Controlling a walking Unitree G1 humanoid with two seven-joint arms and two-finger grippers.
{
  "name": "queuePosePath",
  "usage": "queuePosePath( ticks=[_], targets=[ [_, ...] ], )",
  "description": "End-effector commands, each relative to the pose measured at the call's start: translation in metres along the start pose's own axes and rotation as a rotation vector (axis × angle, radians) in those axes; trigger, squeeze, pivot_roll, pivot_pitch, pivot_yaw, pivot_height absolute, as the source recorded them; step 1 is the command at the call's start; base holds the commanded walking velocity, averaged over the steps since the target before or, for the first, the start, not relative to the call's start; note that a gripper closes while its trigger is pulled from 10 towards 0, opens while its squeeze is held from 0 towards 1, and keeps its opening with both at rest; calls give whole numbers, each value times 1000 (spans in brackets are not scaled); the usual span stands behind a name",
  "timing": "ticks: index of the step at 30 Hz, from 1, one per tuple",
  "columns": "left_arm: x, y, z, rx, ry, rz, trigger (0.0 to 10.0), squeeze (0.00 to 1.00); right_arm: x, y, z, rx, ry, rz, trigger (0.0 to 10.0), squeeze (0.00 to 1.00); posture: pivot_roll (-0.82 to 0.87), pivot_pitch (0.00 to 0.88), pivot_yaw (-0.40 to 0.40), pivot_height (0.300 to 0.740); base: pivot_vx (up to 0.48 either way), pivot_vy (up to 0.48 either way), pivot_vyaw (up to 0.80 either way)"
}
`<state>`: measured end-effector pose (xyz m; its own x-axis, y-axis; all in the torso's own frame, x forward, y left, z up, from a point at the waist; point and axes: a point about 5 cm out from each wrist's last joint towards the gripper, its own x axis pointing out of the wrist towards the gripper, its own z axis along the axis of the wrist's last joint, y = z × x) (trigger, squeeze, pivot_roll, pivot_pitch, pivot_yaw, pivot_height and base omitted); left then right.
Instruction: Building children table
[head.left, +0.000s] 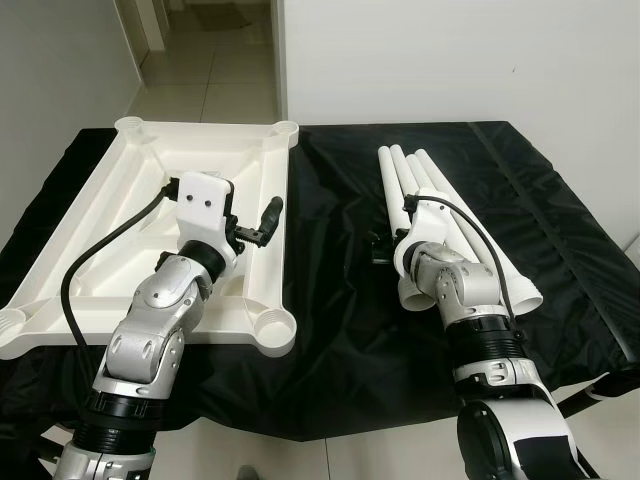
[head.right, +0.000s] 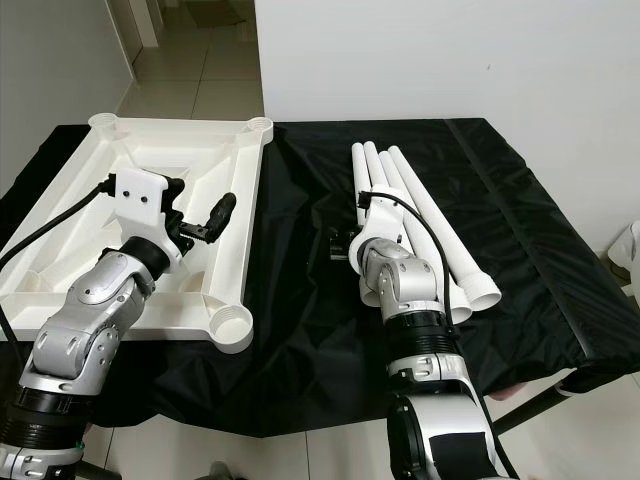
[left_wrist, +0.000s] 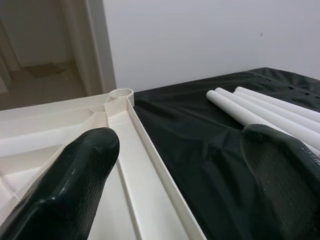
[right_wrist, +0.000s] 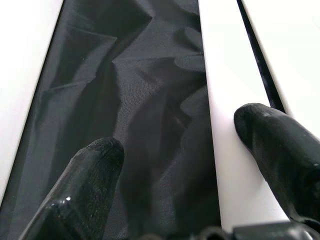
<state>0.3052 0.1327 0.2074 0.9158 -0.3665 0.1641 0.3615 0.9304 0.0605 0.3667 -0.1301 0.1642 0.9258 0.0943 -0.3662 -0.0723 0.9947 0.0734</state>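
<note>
The white plastic table top (head.left: 120, 215) lies upside down on the left of the black cloth, with a threaded socket (head.left: 277, 330) at each corner. Several white tube legs (head.left: 440, 190) lie side by side on the right. My left gripper (head.left: 258, 228) hovers open over the table top's right rim (left_wrist: 150, 165), nothing between its fingers (left_wrist: 85, 165). My right gripper (head.left: 385, 248) points down at the left side of the legs, open. In the right wrist view one finger (right_wrist: 280, 150) is over a leg (right_wrist: 225, 100), the other over cloth.
A black cloth (head.left: 340, 330) covers the work table, and its front edge is close to my body. A white wall stands behind. A tiled hallway (head.left: 200, 60) opens at the back left. Bare cloth lies between table top and legs.
</note>
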Motion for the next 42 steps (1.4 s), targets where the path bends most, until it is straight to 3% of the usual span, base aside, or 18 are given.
queuePosePath(
  ticks=[1,6,11,19,25,35,36,37,39,40,42],
  targets=[
    [-1,-6,-1,13,16,-115,10000,0,-1,-2,-7,9,30,-13,10000,0,-22,39,25,740,0,0,0],
    [-1,-7,-1,14,17,-117,10000,0,-1,-3,-5,9,19,-17,10000,0,-22,37,24,740,0,0,0],
    [0,-10,-1,3,17,-123,10000,0,-1,-14,3,135,-6,-99,10000,0,-28,23,21,740,0,0,0],
    [0,-13,-1,-3,17,-131,10000,0,3,-27,-22,172,155,-189,10000,0,-32,11,17,740,0,0,0],
    [0,-13,-2,-5,19,-133,10000,0,4,-19,-41,144,301,-106,10000,0,-33,5,18,740,0,0,0],
    [1,-14,-1,0,21,-137,10000,0,5,-17,-56,162,422,-106,10000,0,-29,0,17,740,0,0,0],
    [1,-14,-1,0,21,-136,10000,0,5,-18,-58,173,443,-102,4157,0,-30,0,13,740,0,0,0],
    [1,-14,-1,3,21,-135,10000,0,4,-18,-60,195,472,-93,2588,0,-30,0,13,740,0,0,0],
    [1,-14,-1,5,21,-134,10000,0,4,-19,-62,210,494,-85,2588,0,-30,0,13,740,0,0,0],
    [1,-14,-1,2,20,-134,10000,0,3,-20,-63,220,518,-82,0,0,-34,0,11,740,0,0,0],
    [2,-15,0,0,17,-134,10000,0,1,-24,-67,262,577,-82,0,0,-39,0,6,740,0,0,0]
  ],
)
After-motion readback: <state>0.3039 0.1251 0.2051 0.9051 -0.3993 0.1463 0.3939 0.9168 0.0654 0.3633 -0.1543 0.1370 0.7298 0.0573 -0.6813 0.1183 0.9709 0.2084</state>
